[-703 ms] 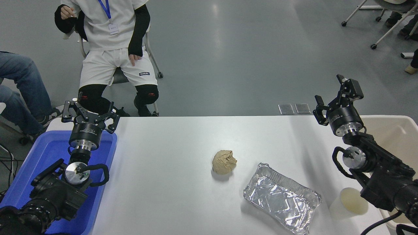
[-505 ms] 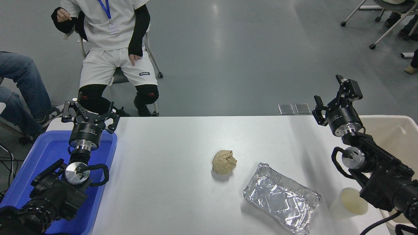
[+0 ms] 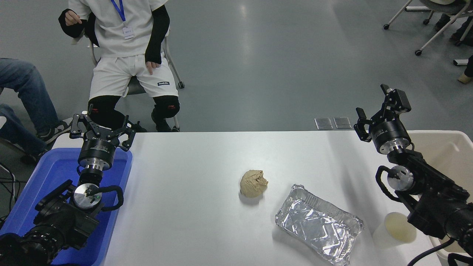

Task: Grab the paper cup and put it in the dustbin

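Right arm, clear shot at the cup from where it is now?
Probably yes, but awkward. The cup stands upright near the table's front right corner, under the right arm's forearm, while the open right claw is raised far beyond it. The arm must pull back; the foil tray sits close beside it.

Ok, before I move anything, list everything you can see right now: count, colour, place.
paper cup: 1, white with cream inside, upright at the table's near right, partly hidden by the right arm
foil tray: 1, silver, left of the cup
paper ball: 1, tan, crumpled, mid-table
dustbin: 1, beige, off the table's right edge
blue tub: 1, on the table's left end
table: 1, white
seated person: 1, white clothes, far left; another person's jeans leg at the left edge
left claw: 1, black, open, parked over the tub's far end
right claw: 1, black, open, raised by the dustbin's far corner
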Robot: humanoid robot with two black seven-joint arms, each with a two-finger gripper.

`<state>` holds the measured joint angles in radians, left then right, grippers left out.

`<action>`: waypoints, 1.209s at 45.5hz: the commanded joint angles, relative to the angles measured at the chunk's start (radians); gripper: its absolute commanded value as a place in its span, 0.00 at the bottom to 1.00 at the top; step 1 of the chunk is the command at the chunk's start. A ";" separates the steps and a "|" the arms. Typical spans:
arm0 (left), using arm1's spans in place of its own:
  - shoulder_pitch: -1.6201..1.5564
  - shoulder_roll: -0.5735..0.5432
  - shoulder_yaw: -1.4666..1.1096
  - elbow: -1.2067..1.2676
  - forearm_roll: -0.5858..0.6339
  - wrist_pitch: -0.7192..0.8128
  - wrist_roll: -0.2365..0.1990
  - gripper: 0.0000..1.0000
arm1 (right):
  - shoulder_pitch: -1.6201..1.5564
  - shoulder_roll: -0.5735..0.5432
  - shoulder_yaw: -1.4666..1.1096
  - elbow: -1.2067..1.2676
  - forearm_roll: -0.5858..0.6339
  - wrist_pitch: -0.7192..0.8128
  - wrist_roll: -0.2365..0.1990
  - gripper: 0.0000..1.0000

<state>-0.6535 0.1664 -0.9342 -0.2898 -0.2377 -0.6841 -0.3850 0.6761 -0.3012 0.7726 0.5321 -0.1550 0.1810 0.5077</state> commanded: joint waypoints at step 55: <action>0.000 0.001 0.000 0.000 0.001 0.000 0.000 0.99 | 0.079 -0.073 -0.179 0.028 -0.001 0.011 -0.089 1.00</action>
<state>-0.6537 0.1665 -0.9342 -0.2899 -0.2366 -0.6837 -0.3850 0.7389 -0.3342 0.6547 0.5442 -0.1552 0.1913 0.4934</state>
